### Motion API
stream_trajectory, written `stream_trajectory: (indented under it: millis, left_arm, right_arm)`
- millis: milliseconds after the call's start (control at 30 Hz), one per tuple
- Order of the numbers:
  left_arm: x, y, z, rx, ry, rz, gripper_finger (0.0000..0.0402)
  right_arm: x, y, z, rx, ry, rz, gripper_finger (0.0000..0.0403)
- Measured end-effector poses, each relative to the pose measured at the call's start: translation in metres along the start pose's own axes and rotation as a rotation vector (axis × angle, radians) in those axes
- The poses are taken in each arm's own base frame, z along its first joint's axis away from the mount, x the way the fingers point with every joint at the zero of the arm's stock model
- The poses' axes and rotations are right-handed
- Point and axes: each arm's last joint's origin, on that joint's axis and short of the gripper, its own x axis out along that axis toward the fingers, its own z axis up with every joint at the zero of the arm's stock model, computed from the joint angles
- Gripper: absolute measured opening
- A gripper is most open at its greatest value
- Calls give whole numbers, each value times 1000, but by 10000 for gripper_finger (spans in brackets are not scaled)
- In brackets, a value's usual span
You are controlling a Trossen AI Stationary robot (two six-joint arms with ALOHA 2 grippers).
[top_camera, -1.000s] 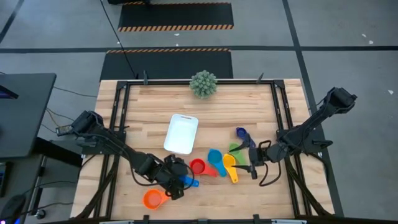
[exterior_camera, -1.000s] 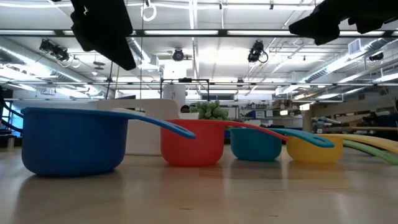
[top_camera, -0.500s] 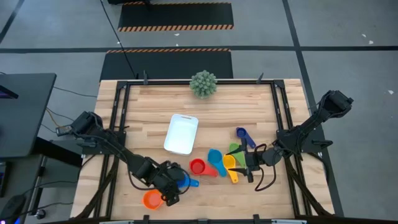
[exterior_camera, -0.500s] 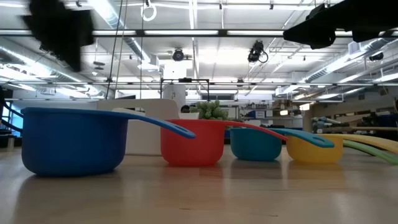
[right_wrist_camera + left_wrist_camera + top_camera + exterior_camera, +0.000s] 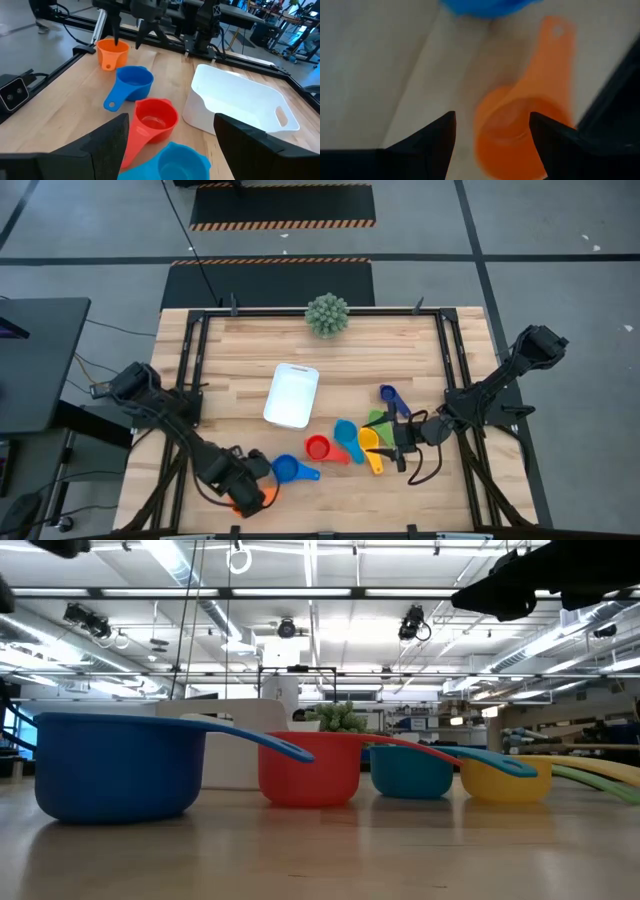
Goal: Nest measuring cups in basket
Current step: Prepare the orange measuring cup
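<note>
While the left gripper [image 5: 243, 492] is held over the orange cup [image 5: 262, 496] at the near left of the worktop [image 5: 240, 350], its fingers [image 5: 427, 142] are seen spread wide in the left wrist view, one beside the orange cup [image 5: 520, 135] and one over its bowl, with nothing gripped. In the right wrist view the same gripper [image 5: 126, 31] is shown with its tips just above the rim of the orange cup [image 5: 111, 53]; whether the rim is touched cannot be told.

Just right of the orange cup, the blue cup [image 5: 288, 470] is set upright with its handle pointing right. Further right, the red cup [image 5: 318, 447], the light blue cup [image 5: 346, 430] and the yellow cup [image 5: 368, 440] are laid close together in a row, with the green cup [image 5: 379, 418] just beyond the yellow one and the dark blue cup [image 5: 389, 394] farther still. In the low view the blue cup [image 5: 115, 768], red cup [image 5: 310, 770], light blue cup [image 5: 412, 772] and yellow cup [image 5: 505, 780] are seen standing upright on the wood.

The white basket [image 5: 292, 394] is placed near the middle of the worktop, beyond the red cup and apart from it, with no cup inside. A spiky green plant [image 5: 327, 314] is found at the far edge.

The right gripper [image 5: 404, 450] is held just right of the yellow cup, its fingers [image 5: 107, 145] parted wide and holding nothing.
</note>
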Motion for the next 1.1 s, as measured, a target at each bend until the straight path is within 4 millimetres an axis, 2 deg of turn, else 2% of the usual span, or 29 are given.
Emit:
stream_trajectory:
  millis: [367,633,767,900,1100]
  left_arm:
    - [0,1,-13,14,-24,56,258]
    - [27,-3,-17,78,57,118,258]
    - [31,-4,-17,85,70,116,257]
    - [31,-5,-17,81,72,108,235]
    - [32,-5,-17,79,99,103,171]
  right_arm:
    - [0,0,0,6,0,3,299]
    - [0,0,0,9,-1,3,299]
    - [0,0,1,16,-13,2,299]
    - [0,0,1,16,-13,2,299]
    - [0,0,1,15,-13,2,299]
